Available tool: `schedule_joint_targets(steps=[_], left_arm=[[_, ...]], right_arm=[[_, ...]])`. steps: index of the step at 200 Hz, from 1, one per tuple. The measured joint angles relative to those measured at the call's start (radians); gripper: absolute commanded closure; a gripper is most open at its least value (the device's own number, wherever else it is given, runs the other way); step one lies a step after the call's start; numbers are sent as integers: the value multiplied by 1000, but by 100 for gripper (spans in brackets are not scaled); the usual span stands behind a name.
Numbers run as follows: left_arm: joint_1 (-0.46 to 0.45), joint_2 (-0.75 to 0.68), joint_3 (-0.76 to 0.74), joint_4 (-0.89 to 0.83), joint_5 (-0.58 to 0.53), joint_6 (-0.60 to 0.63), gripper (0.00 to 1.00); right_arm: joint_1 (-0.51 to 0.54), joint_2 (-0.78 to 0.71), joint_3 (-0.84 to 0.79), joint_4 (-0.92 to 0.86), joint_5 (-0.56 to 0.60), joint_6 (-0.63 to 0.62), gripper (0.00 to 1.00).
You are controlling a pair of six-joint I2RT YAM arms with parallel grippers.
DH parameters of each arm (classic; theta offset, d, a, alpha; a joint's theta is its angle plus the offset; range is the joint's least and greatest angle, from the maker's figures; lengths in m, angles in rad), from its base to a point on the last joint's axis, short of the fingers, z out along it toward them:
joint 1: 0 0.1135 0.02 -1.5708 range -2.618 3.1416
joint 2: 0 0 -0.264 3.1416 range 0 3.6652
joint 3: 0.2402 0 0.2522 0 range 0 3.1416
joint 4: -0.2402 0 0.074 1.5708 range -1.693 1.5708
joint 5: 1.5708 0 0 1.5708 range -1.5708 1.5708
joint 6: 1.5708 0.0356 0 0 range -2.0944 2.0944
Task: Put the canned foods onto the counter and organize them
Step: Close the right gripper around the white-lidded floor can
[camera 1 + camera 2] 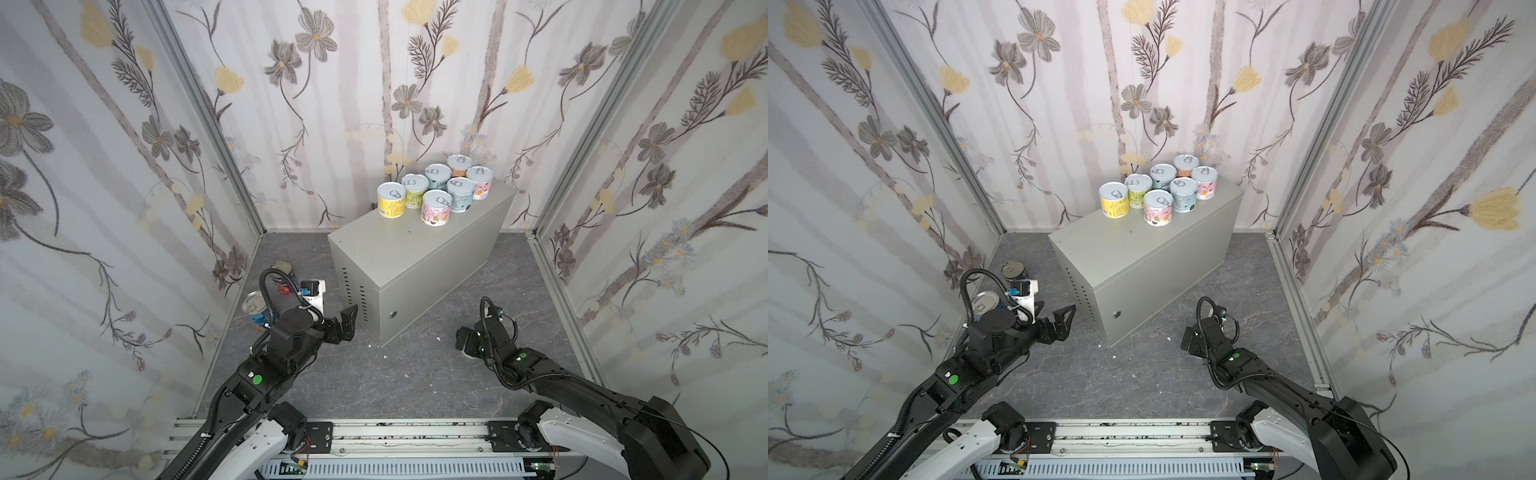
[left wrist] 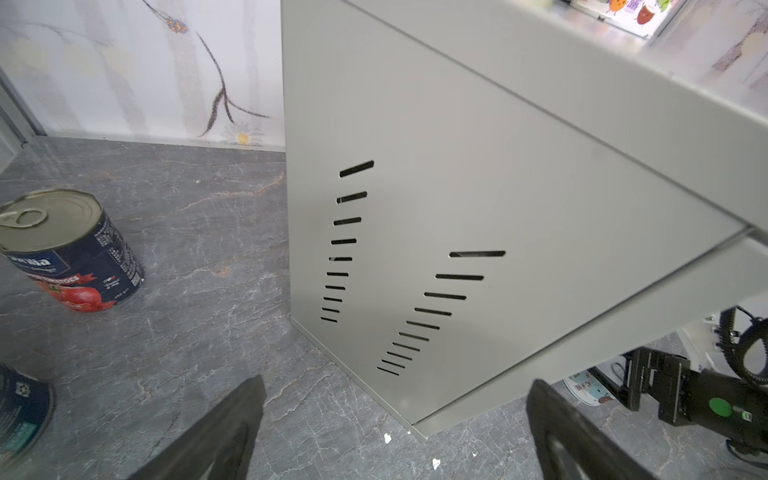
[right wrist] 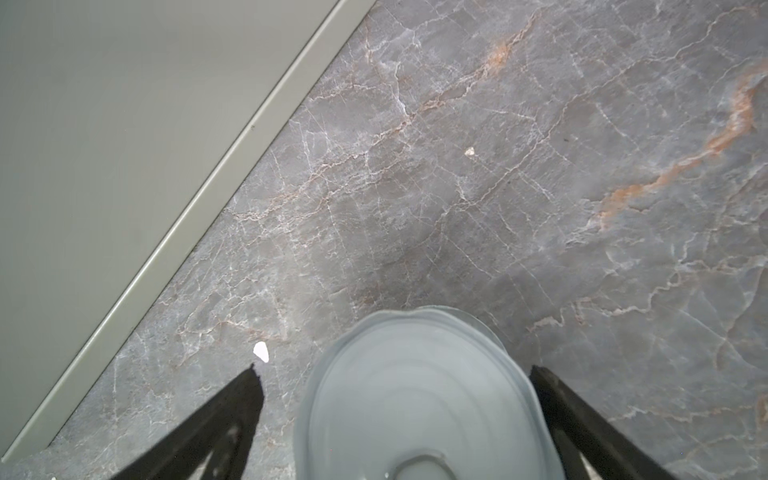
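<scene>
Your right hand (image 3: 395, 370), wide, straddles a short can (image 3: 419, 399). Your left hand (image 2: 397, 382), wide and empty, faces the cabinet's side.

Marbled floor (image 1: 415, 382) carrying counter (image 1: 415, 257), navy-red can (image 2: 75, 253), blue can (image 1: 253, 309), white-lidded can (image 3: 419, 395), seven short cans (image 1: 436, 210) atop counter

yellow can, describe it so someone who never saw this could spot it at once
Find the big grey-beige metal cabinet mid-floor. Seven short white-lidded cans cluster at the far end of its top; the yellow can is leftmost in both top views. It alone has a bright yellow label, beside a green can.
</scene>
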Motion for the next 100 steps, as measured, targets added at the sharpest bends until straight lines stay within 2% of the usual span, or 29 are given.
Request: schedule_joint_targets(steps=[100], left_arm=[[5, 20, 39, -3, -101, 11, 0]], right_arm=[[180, 39, -136, 264, 272, -27, 0]])
